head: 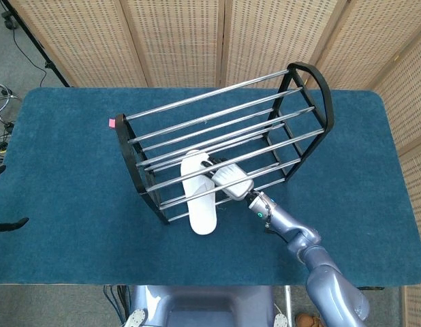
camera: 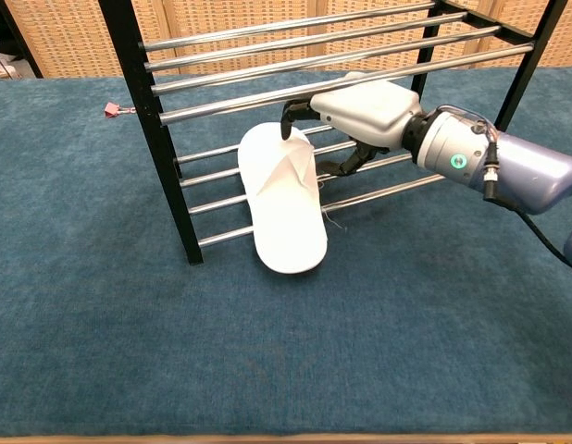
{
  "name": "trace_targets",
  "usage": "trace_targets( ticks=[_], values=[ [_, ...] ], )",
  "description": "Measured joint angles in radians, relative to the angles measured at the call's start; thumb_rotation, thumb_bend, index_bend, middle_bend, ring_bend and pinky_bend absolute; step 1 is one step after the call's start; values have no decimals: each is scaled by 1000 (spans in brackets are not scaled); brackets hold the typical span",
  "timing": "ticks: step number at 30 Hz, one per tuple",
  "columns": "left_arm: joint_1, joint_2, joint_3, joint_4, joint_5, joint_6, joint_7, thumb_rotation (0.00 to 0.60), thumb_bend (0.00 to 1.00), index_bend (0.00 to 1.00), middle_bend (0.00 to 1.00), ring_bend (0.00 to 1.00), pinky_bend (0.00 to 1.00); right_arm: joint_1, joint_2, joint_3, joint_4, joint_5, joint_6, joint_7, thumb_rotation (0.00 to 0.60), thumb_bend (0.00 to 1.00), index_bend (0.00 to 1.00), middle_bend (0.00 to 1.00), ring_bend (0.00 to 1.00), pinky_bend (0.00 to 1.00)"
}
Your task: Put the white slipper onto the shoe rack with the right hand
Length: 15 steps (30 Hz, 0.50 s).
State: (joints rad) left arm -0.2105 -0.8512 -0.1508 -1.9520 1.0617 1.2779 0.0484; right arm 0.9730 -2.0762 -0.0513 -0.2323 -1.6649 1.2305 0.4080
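The white slipper lies right side up across the lower bars of the black and chrome shoe rack. Its heel part rests on the bars and its toe end points to the front. My right hand hovers just right of the slipper, between the upper and lower bars. Its fingers are spread from the thumb and hold nothing. The fingertips are close to the slipper's right edge. My left hand shows at the left edge of the head view.
The rack stands slantwise on the blue-covered table, with a pink tag at its left end. Wicker screens stand behind the table. Bare cloth lies in front of the rack and to both sides.
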Motion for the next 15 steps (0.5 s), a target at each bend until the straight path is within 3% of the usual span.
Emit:
trace_targets(
  ticks=[15],
  values=[
    [3, -3, 3, -7, 12, 11, 8, 600, 0, 0, 0, 0, 0, -58, 20, -18, -5, -13, 27, 0, 600, 380, 304, 228, 214, 401]
  ],
)
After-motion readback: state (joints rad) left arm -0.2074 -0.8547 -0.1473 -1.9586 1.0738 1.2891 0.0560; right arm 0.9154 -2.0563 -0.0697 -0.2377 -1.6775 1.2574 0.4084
